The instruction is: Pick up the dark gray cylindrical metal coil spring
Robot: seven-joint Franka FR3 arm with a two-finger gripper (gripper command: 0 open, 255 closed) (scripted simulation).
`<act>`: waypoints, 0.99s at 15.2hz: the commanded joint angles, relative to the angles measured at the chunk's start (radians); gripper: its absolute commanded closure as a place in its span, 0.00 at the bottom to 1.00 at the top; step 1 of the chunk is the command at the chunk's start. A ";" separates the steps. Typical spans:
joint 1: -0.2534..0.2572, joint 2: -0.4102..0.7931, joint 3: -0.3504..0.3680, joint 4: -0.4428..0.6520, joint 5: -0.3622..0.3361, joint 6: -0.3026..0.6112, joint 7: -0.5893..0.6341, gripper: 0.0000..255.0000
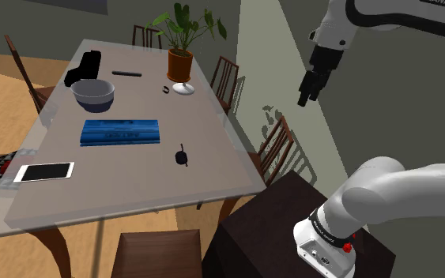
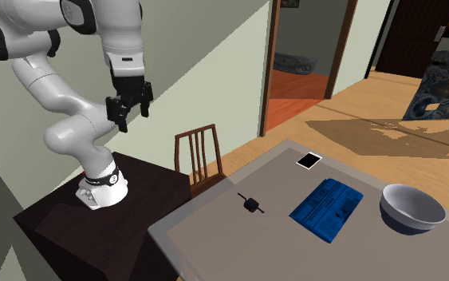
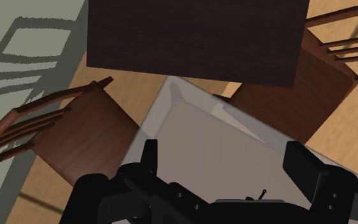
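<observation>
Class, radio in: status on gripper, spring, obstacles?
Gripper open, high by the stand, empty. Small dark spring lying on the table, untouched. Blue book nearest, apart from it; no obstacle seen.

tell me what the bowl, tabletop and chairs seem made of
Bowl: glossy grey, perhaps metal or glazed ceramic, judging by the bright sheen on its rim.
Tabletop: smooth pale grey, faintly see-through near its edges, likely glass.
Chairs: reddish-brown, matte, with slatted backs, apparently wood.
</observation>
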 commanded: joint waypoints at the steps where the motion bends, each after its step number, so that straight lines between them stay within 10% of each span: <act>1: 0.000 0.000 0.000 0.000 0.000 0.000 0.000 0.00; 15: 0.060 0.324 0.113 -0.115 0.075 0.473 0.116 0.00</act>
